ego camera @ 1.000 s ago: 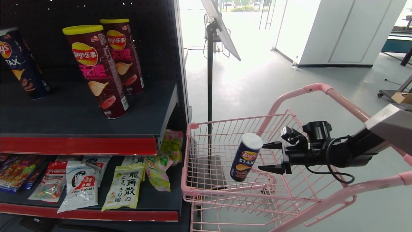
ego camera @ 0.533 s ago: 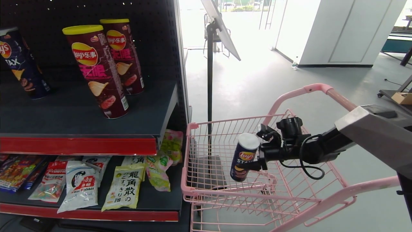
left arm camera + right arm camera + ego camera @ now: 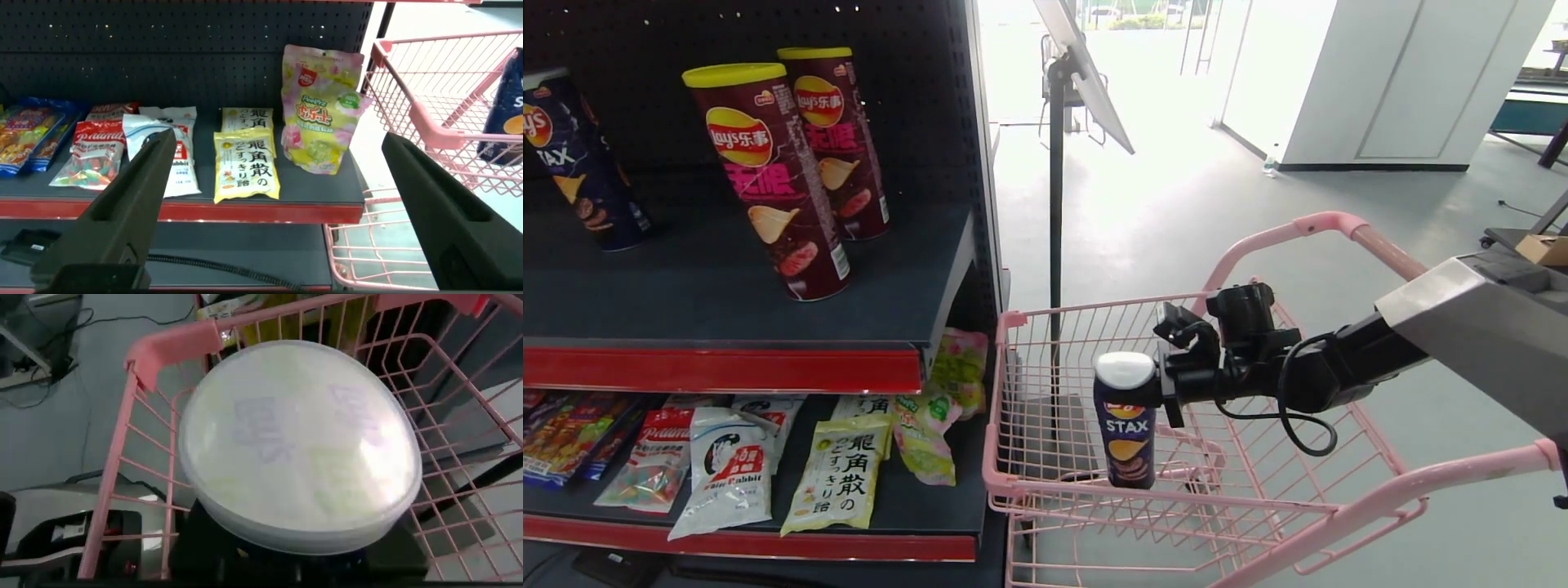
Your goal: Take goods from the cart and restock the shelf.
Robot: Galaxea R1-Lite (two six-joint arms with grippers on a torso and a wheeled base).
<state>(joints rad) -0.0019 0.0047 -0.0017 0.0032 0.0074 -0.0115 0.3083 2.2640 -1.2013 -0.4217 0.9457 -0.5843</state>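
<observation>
The right gripper (image 3: 1164, 384) has its fingers closed around the top of the white-capped, dark blue cardboard chip can (image 3: 1125, 433), held upright within the pink wire cart (image 3: 1045, 482), likely so it can stand straight on the dark upper shelf board (image 3: 686, 302) at its ten o'clock. The right wrist view looks down on the can's round plastic lid (image 3: 298, 441), whereas the left wrist view gives the left gripper (image 3: 278, 135), fingers spread wide and empty, facing plastic snack bags (image 3: 245, 159) below.

A glossy grey floor (image 3: 1176, 212) is lit by strong daylight from glazed doors (image 3: 1143, 16) at the back. A white wall (image 3: 1405, 73) is seen at the right, and a tilted board (image 3: 1086, 73) is carried on a black stand (image 3: 1055, 204).
</observation>
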